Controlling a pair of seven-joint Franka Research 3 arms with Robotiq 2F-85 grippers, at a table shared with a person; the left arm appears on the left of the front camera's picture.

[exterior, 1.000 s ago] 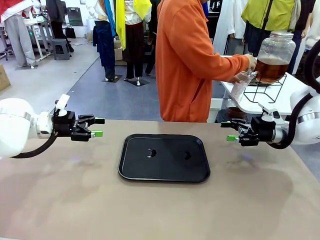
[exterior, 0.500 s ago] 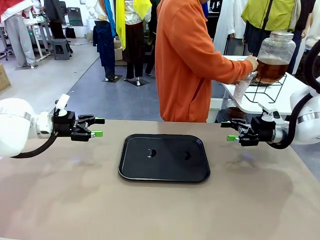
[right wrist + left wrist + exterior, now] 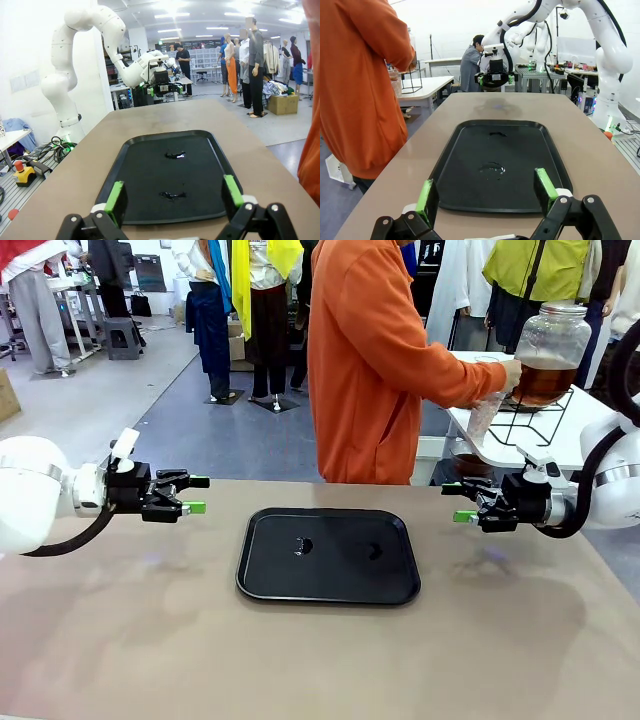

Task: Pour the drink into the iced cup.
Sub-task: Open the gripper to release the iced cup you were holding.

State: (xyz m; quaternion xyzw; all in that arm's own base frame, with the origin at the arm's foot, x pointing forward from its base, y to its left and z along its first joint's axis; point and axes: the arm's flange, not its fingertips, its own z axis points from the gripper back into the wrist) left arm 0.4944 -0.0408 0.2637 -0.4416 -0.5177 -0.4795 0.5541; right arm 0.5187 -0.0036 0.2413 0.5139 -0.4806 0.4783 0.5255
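The drink (image 3: 541, 380) is amber liquid in a big glass jar on a wire stand, on a white side table beyond the far right corner. A person in an orange top (image 3: 372, 360) holds a clear container (image 3: 485, 412) at the jar's base; I cannot tell if it is the iced cup. My left gripper (image 3: 197, 494) hovers open at the table's left, empty, pointing at the black tray (image 3: 270, 570). My right gripper (image 3: 456, 502) hovers open at the right, facing it. Each wrist view looks over open green pads (image 3: 427, 199) (image 3: 115, 198) onto the tray (image 3: 470, 150) (image 3: 140, 165).
The tray lies mid-table with two small wet marks (image 3: 303, 545) on it. Bare brown tabletop (image 3: 150, 620) surrounds it. In the left wrist view, the person's orange side (image 3: 360, 90) stands close to the table's left edge.
The person's hand with the clear container has sunk slightly and the body has leaned a little left. Both arms are still.
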